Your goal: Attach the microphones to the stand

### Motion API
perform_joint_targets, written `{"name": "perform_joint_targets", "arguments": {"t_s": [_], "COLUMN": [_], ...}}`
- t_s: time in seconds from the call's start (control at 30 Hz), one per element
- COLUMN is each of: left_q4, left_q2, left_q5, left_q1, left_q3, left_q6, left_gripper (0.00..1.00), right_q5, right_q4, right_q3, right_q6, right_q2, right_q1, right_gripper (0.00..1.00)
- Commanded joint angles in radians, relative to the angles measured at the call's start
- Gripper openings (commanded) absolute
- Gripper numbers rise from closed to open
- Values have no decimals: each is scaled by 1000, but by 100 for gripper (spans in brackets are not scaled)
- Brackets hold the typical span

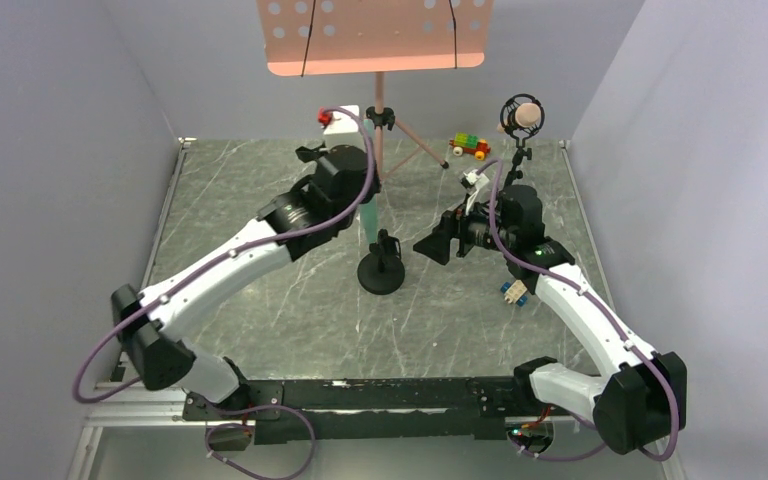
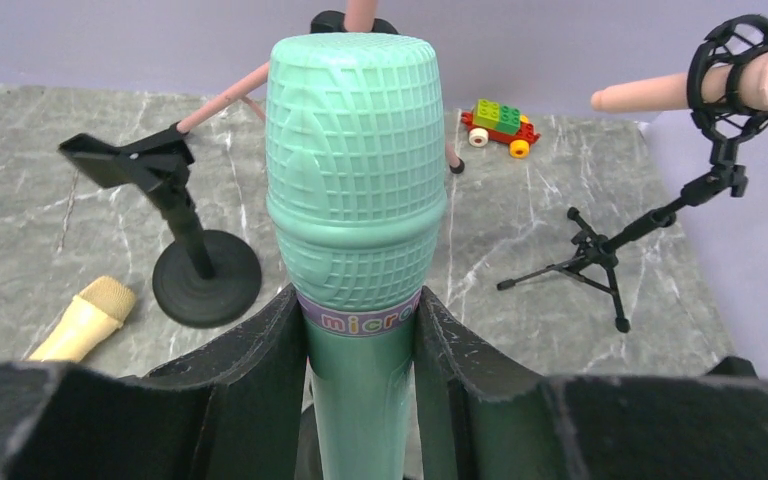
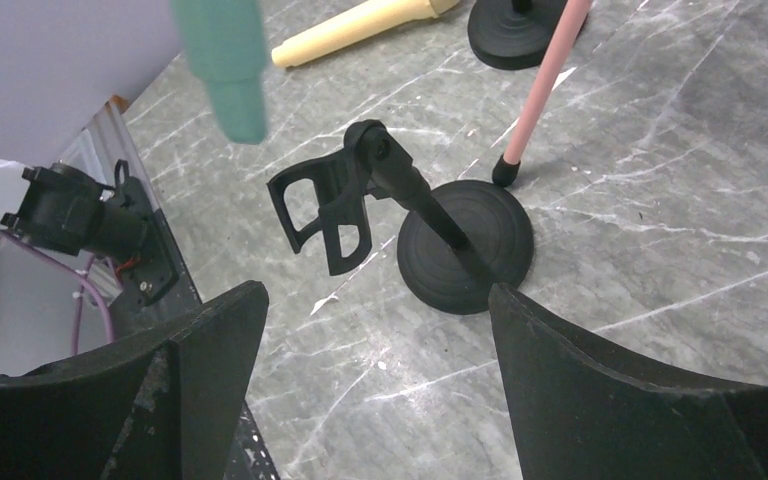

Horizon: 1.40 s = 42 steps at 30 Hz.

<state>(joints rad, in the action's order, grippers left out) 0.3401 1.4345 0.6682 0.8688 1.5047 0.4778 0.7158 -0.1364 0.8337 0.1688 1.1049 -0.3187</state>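
The left jaws are partly closed on the teal microphone [image 2: 355,180], pinching its handle just under the lettered band, with the ribbed head standing clear of them. From above, that handle hangs just at 12 o'clock of the round-base stand [image 1: 381,268] in the middle of the surface [image 1: 290,320]. Its tail end is near the stand's black clip [image 3: 325,205] but apart from it. The right jaws stand wide open with nothing in them, at 3 o'clock of that stand. The pink microphone [image 1: 526,117] sits in the ring mount of a small tripod stand [image 2: 600,260] at 1 o'clock. The yellow microphone [image 2: 85,320] lies flat on the surface beside a second round-base stand [image 2: 205,275]. A brick toy car [image 1: 469,146] rests at the far edge, between the pink music stand [image 1: 375,35] and the tripod
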Motion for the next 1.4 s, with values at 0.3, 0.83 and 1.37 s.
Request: {"name": "perform_joint_targets", "arguments": {"t_s": [0.3,0.83,1.37], "left_q4": [-132,-186,-319], "left_q2": [142,84,-27], "left_q5": [-11,9,98], "left_q1": [3,17,83], "left_q3": [125,-4,-216], "left_q6": [-44,17,25], "left_gripper": [0,0,0], "right_q5": [33,47,59], "right_q4": [71,80,86], "right_q3": [-27,-26,-25], "right_q6": [30,42,52], "right_q2": [-37,-29,-17], "right_q1": [22,29,38], "right_gripper": [87,87,87]}}
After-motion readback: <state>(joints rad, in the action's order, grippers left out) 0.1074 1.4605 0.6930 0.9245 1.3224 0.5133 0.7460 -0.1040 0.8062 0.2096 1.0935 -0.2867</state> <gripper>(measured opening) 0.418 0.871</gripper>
